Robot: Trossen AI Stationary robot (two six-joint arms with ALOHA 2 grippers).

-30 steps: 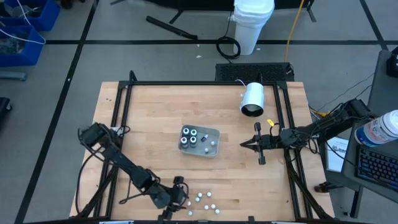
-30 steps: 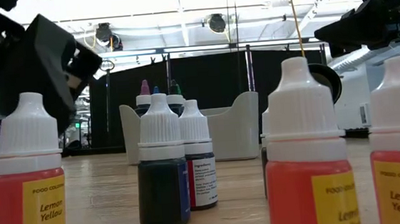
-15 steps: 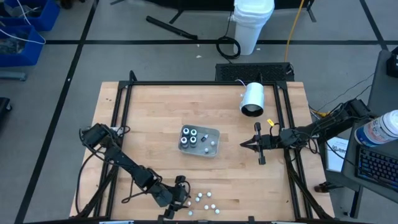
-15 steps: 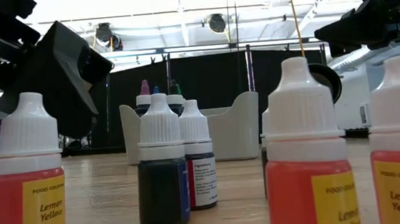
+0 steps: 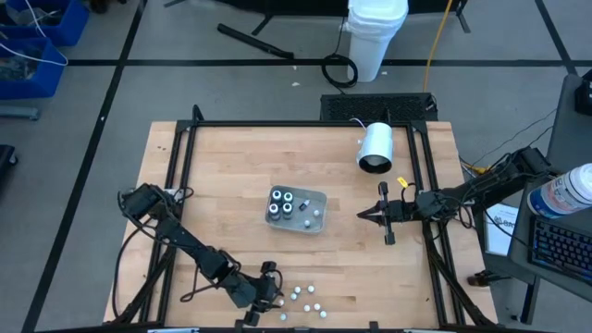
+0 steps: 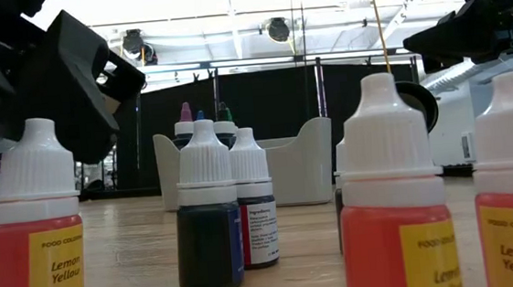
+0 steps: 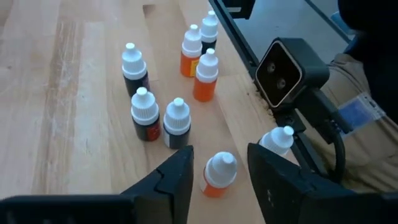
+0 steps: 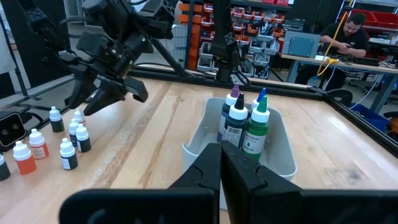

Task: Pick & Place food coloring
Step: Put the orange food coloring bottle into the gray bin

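Observation:
Several loose food coloring bottles (image 5: 305,296) stand upright on the wood near the table's front edge; up close they are lemon yellow (image 6: 39,234), dark blue (image 6: 207,216) and orange. My left gripper (image 7: 224,151) is open low over them. Its fingers stand on either side of one orange, white-capped bottle (image 7: 217,177) without touching it. More bottles (image 8: 239,118) stand in the grey tray (image 5: 319,198) at mid-table. My right gripper (image 5: 363,215) hangs shut in the air to the right of the tray.
A large white cylinder (image 5: 376,146) lies at the far right of the table. A black frame (image 5: 185,166) runs around the tabletop. The low camera (image 7: 286,68) sits on the front rail beside the loose bottles. People work in the room beyond.
My left gripper has shifted slightly above the loose bottles at the front edge. No bottle has moved.

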